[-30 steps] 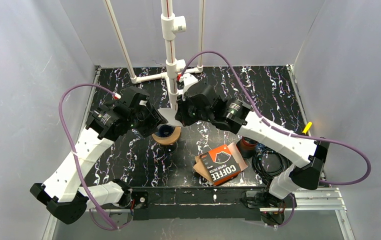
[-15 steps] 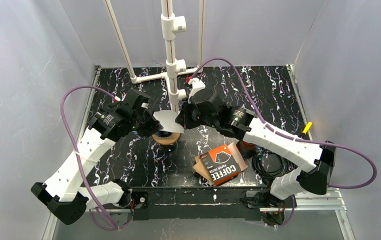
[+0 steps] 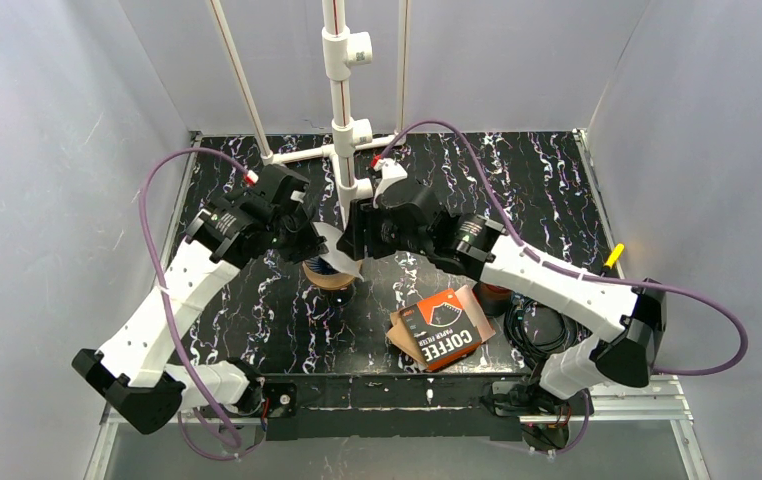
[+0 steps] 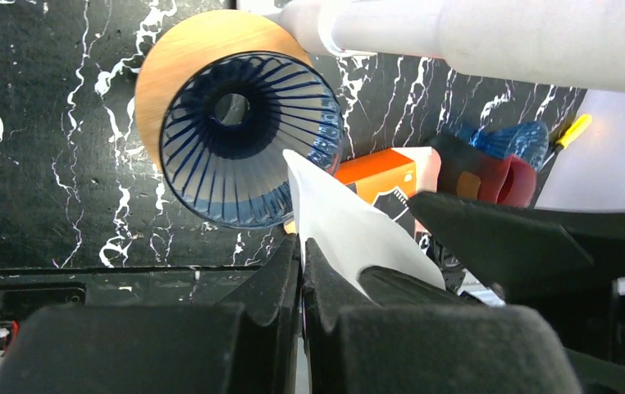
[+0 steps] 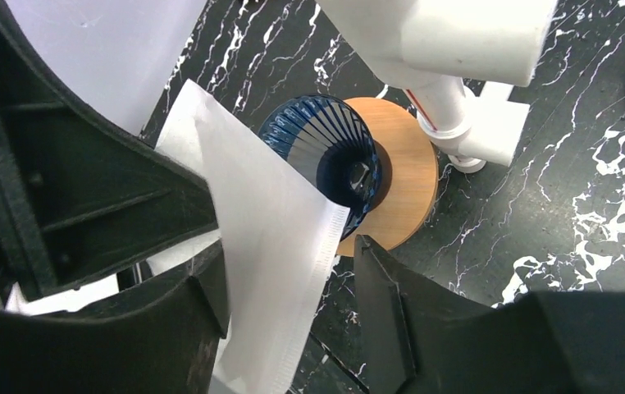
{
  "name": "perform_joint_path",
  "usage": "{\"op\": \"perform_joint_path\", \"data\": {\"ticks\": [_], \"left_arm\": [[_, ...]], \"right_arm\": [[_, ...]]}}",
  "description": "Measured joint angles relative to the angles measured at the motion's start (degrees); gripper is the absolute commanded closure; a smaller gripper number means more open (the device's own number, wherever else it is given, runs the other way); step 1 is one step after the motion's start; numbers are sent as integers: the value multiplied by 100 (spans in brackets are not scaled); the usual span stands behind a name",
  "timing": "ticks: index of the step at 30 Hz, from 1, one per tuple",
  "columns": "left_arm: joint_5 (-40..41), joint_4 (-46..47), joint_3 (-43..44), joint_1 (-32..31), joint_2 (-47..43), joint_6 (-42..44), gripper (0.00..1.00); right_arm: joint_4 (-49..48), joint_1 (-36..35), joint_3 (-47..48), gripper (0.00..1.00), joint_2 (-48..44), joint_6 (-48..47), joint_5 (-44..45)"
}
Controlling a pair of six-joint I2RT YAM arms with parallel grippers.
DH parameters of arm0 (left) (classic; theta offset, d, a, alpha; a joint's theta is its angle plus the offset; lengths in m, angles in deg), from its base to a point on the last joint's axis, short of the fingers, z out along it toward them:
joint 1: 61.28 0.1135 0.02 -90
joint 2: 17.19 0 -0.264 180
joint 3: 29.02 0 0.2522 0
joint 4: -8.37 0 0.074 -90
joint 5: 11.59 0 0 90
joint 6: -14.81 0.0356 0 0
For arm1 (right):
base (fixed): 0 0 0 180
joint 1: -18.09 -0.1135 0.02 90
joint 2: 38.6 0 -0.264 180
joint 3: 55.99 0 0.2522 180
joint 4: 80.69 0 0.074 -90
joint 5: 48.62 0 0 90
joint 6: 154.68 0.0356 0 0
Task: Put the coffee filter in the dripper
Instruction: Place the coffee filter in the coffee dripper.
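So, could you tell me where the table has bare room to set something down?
Bare tabletop: back right, between the pipe stand and right arm; front left, between the left arm and dripper. Crowded: the centre, and front right around the filter box and cables.

Blue ribbed dripper [image 4: 244, 156] on wooden disc [image 4: 180, 66], white coffee filter [image 4: 342, 217] pinched in jaws, corner at rim

Overhead view looks down; both close wrist views share dripper [image 4: 285, 123]
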Motion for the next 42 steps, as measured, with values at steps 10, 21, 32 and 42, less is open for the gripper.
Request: {"op": "perform_joint_path", "data": {"ticks": [10,21,32,42], "left_arm": [[-387,-146,398,0,330,625,100],[-361,-612,756,33,431,920,100],[-289,-780,756,339,409,1012,100],[-284,-883,765,424,404,1423,100]], "right_arm": [[216,400,332,32,636,31,-437],[562,404,608,36,824,-33,-415],[658,483,603,25,658,-192,-354],[601,597,527,32,538,-452,-688]]}}
